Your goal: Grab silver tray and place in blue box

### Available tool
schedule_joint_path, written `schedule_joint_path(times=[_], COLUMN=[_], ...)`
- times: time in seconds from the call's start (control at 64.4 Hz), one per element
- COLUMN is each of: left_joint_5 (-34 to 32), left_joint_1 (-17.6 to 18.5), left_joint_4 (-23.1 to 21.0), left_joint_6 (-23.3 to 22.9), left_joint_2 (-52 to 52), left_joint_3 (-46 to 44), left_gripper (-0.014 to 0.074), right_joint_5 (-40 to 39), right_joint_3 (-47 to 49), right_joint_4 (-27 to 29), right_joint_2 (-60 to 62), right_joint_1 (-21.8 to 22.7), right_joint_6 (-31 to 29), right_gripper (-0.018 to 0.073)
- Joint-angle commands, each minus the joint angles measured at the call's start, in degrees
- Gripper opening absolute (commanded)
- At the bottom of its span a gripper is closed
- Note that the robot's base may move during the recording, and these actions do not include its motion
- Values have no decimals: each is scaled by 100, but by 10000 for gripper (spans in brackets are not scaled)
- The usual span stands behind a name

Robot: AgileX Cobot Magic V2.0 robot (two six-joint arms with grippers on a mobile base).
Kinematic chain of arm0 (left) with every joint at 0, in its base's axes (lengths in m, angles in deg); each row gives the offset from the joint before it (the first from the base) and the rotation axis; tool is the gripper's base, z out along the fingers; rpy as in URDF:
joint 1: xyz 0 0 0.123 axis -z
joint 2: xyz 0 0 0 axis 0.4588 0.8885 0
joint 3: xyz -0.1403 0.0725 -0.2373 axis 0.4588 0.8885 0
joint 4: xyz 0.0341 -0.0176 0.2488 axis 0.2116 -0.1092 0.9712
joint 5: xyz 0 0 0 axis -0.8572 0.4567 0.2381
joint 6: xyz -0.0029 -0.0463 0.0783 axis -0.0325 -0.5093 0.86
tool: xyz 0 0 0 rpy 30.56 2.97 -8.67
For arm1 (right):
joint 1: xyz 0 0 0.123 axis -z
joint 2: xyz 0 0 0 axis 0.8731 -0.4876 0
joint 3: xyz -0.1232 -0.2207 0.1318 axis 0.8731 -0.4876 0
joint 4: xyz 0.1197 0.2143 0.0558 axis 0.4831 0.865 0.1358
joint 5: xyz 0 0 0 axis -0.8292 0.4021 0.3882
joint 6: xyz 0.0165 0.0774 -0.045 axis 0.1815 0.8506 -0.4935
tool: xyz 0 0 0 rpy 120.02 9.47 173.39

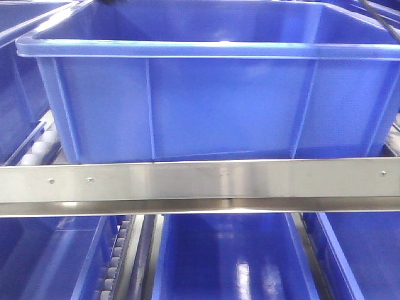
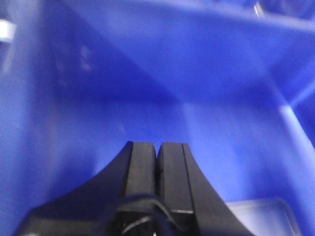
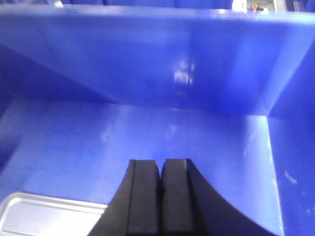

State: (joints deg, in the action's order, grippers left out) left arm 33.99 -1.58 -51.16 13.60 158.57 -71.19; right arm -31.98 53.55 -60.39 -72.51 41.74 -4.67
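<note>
- On the upper shelf of the rack, behind a steel rail (image 1: 200, 181), the blue box (image 1: 206, 106) fills most of the front view; its floor is hidden from there, and only the upper part of its inner walls shows above the near rim.
- Inside a blue crate, as both wrist views look down, the floor is bare blue plastic apart from one thing: the silver tray (image 3: 47, 216), lying flat at the near left corner of the right wrist view. A pale metal corner at the lower right of the left wrist view looks like the same tray.
- Judged from that, the tray is already down in the box and the placing looks done or nearly so; what is left is for the arms to lift clear.
- The lower blue bins (image 1: 231, 256) under the rail look empty where visible.
- The right claw (image 3: 160, 167) has its fingers pressed together on nothing, above the floor just beside the tray.
- The left claw (image 2: 158, 150) is likewise closed and empty.
</note>
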Motion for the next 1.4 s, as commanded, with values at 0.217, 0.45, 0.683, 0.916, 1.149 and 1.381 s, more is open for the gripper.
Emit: schedule_joint_path(times=[0.217,0.45,0.683,0.916,1.149,1.381], left_joint_5=[-612,-1262,-1414,-1472,-1641,-1730], left_joint_1=[-25,-25,-25,-25,-25,-25], left_joint_4=[762,804,804,804,804,804], left_joint_6=[-37,-37,-37,-37,-37,-37], left_joint_2=[-1928,-3617,-5557,-7331,-8063,-8063], left_joint_3=[1179,3335,5017,5989,6144,6144], left_gripper=[-104,-104,-104,-104,-104,-104], right_joint_5=[-1545,-2485,-2366,-2176,-2251,-2253], right_joint_3=[-1036,-3004,-4503,-5421,-5534,-5534], right_joint_4=[-569,-755,-870,-870,-870,-870], right_joint_2=[1468,2846,4599,6380,7128,7134], right_joint_1=[7,7,7,7,7,7], right_joint_6=[-40,-40,-40,-40,-40,-40], right_gripper=[27,27,27,27,27,27])
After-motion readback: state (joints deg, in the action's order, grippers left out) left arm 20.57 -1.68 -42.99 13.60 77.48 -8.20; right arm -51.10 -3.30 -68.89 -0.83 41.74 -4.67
